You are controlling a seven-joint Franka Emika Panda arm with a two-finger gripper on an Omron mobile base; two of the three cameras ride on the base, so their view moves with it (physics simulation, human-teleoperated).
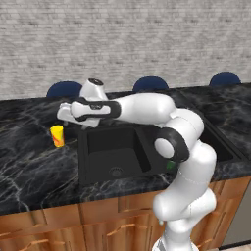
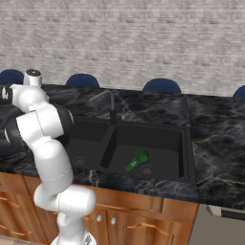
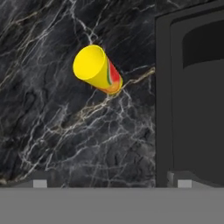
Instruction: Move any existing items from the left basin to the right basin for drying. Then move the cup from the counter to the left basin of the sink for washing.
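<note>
1. Beside the sink's (image 1: 117, 152) left rim, the cup (image 1: 57, 136) stands upright on the counter (image 1: 29, 166), well back from its front edge.
2. Across the divider, a green bottle-like object (image 2: 137, 159) lies in the right basin (image 2: 153, 143); the left basin (image 1: 115, 149) looks bare, so the cup pickup appears the step in hand.
3. Poised higher than the cup but off to its side, the gripper (image 1: 63, 112) shows both fingertips spread apart, holding nothing.
4. Good practice: centre over the cup, descend straight, then close across its tapered wall.

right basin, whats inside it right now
A green bottle-like object lies on the floor of the right basin, beside its round drain. The near wall hides a strip of the floor at the front; the rest looks bare.
</note>
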